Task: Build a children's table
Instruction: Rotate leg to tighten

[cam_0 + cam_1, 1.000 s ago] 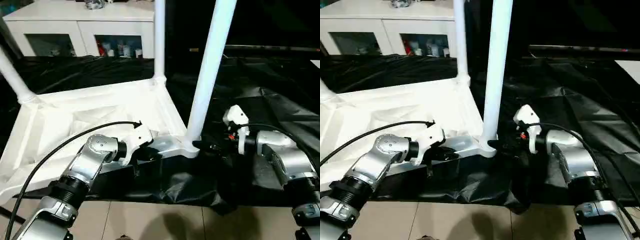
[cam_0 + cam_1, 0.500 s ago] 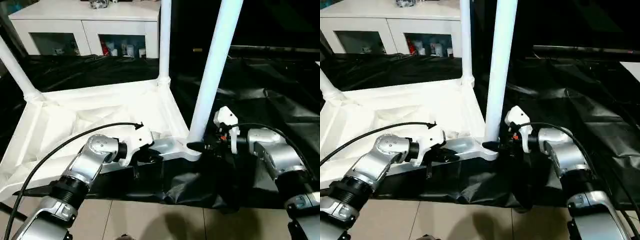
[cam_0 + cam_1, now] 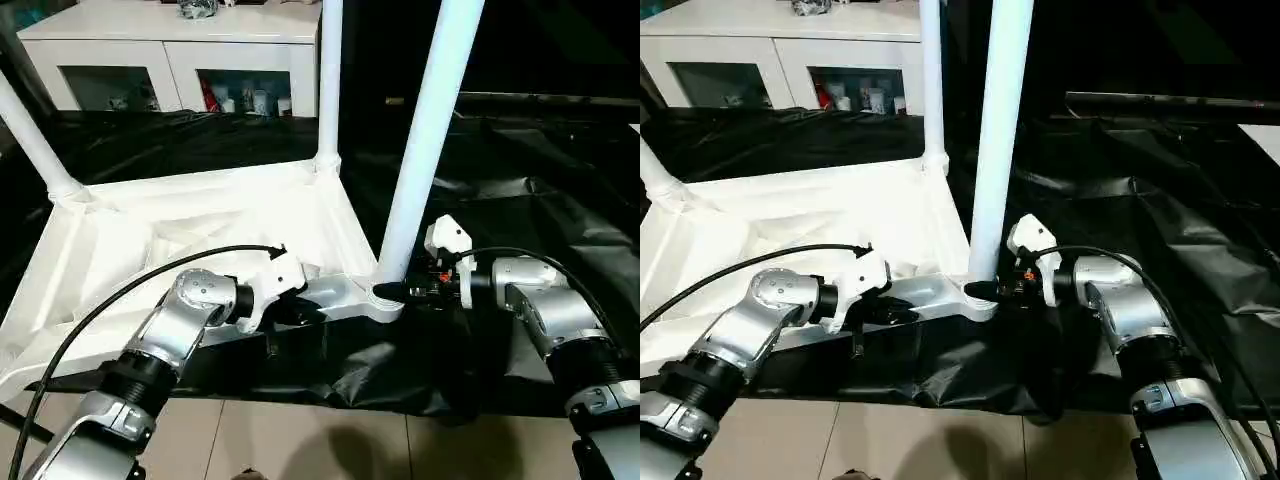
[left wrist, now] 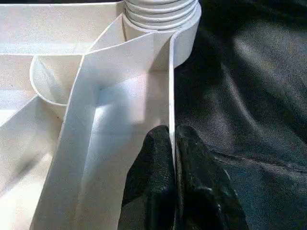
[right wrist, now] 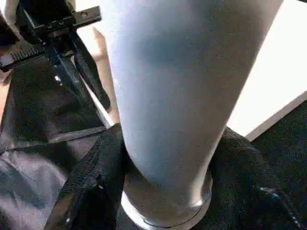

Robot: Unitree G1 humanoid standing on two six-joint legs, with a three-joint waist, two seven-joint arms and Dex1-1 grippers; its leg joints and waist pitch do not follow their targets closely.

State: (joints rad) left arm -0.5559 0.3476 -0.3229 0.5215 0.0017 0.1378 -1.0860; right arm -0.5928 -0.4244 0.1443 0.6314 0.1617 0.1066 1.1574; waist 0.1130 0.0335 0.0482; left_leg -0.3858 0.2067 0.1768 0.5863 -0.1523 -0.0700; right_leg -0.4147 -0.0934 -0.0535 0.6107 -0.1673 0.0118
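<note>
Nearest the camera, the robot's left hand point(image 4: 173, 182) is clenched on the thin near rim of the upturned tabletop point(image 3: 200, 230), one black finger on each side of the wall, pinning the white slab down on the black sheeting point(image 3: 560, 200) that covers the work table; to its right the right hand point(image 5: 165, 191) wraps its two fingers point(image 5: 91, 177) round the very base of the nearest leg point(image 3: 425, 140), just above the near right corner socket point(image 3: 385, 298), where the wrist view shows the leg's foot sitting in the round collar; the step in hand looks to be seating or screwing this leg home, and it will go best if the right hand keeps the leg upright over the socket and turns or presses low down, while the left hand keeps the rim from lifting or swivelling; any tilt at the base risks a cross-seated leg; beyond, the ribbed underside stretches away with a second leg point(image 3: 328, 80) standing in the far right corner and a third leg point(image 3: 30, 140) rising at the far left; farthest back stands a white cabinet point(image 3: 170, 50) with glass doors.
</note>
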